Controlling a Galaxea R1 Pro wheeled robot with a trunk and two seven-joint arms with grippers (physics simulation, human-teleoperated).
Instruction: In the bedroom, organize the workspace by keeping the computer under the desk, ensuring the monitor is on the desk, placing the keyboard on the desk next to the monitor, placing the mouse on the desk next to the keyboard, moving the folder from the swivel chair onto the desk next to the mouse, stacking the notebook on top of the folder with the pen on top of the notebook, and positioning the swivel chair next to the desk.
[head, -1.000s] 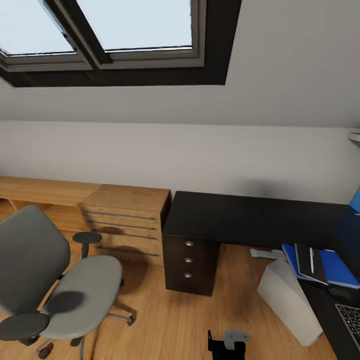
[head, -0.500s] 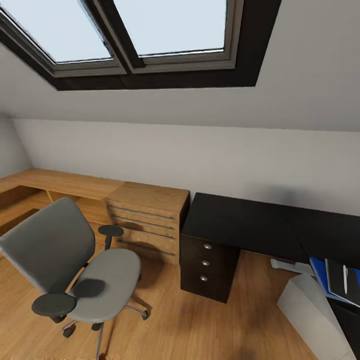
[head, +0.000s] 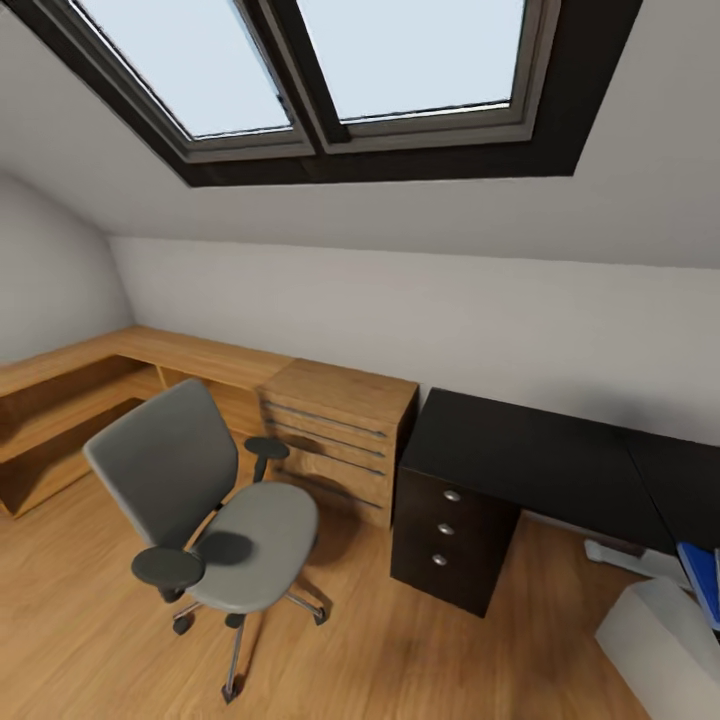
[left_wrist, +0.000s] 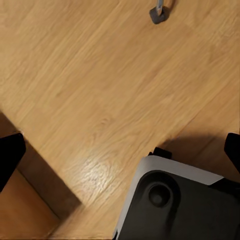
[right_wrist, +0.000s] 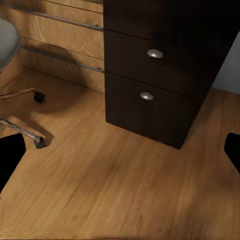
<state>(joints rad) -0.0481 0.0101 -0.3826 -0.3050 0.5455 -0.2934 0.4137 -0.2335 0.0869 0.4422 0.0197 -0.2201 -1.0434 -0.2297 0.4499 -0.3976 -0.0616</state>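
While folder (head: 706, 580) cut by frame edge, swivel chair (head: 215, 505) stands apart from desk (head: 540, 462); both grippers wide.

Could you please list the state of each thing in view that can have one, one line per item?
swivel chair: upright on the wood floor, seat bare, standing apart from the desk.
desk: black top bare on the stretch in view.
black drawers: all three shut.
wooden drawer unit: drawers shut.
skylight: closed, daylight outside.
folder: lying flat on the desk at the picture's edge.

grey swivel chair (head: 215, 500), black desk (head: 540, 465), blue folder (head: 706, 580)
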